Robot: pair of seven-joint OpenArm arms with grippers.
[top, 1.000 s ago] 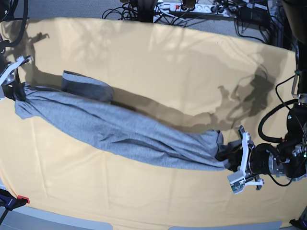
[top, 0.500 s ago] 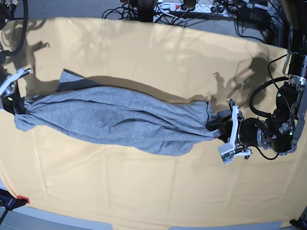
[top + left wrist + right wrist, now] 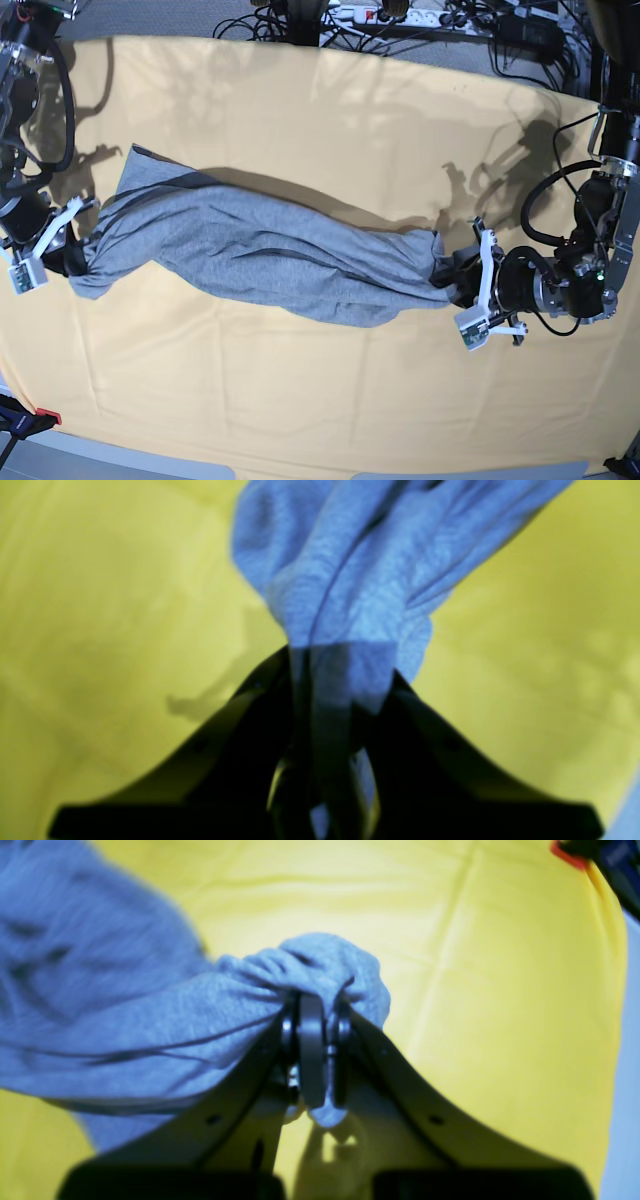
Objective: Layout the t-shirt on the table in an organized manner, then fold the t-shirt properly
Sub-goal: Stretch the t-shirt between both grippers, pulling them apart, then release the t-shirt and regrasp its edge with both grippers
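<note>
Both grippers I run are clamped on the shirt [image 3: 260,255]: left gripper [image 3: 340,680] pinching one bunched end, right gripper [image 3: 315,1015] the other. Wrist views are blurred, fingertips buried in fabric. Only the base view shows me the whole shirt, strung between them over the table [image 3: 330,130], lettering hidden.

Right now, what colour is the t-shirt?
Heather blue, plain where visible; the t-shirt shows best in the base view.
</note>
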